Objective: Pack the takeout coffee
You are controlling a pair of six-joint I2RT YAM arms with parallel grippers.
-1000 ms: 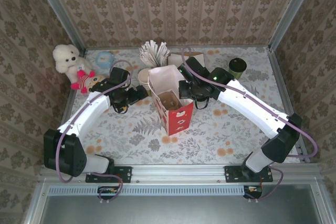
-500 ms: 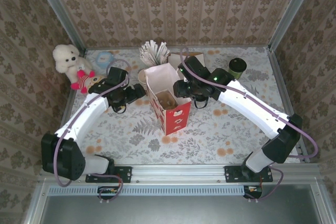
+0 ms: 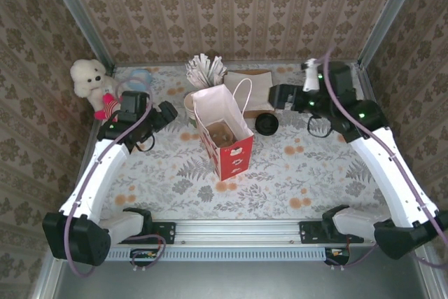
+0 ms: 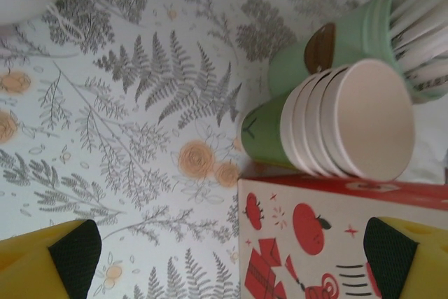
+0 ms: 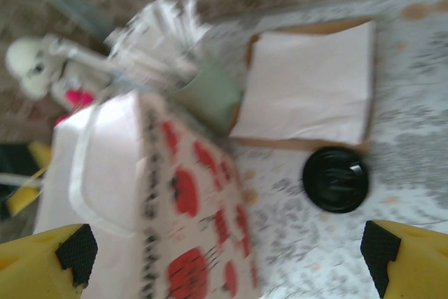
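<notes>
Left pincer [image 4: 231,260] and right pincer [image 5: 224,260] both gaped wide, empty, either side of the red-and-white paper bag [image 3: 234,159]. Could not tell where the dark green paper coffee cup stood. Judged: grasp its wall gently, kept upright

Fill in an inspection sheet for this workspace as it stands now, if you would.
Surface: table under a floral cloth, no spills seen.
Job's things: bag upright and open, something brown inside.
Clutter: cups stacked next to the bag; lid flat on the table; paper lying flat; stirrers in a holder; plush toys at the far left.
Grippers: left gripper open, empty; right gripper open, empty.
Cables: purple cable along each arm, no snag seen.
Surroundings: wallpapered walls, metal frame.
</notes>
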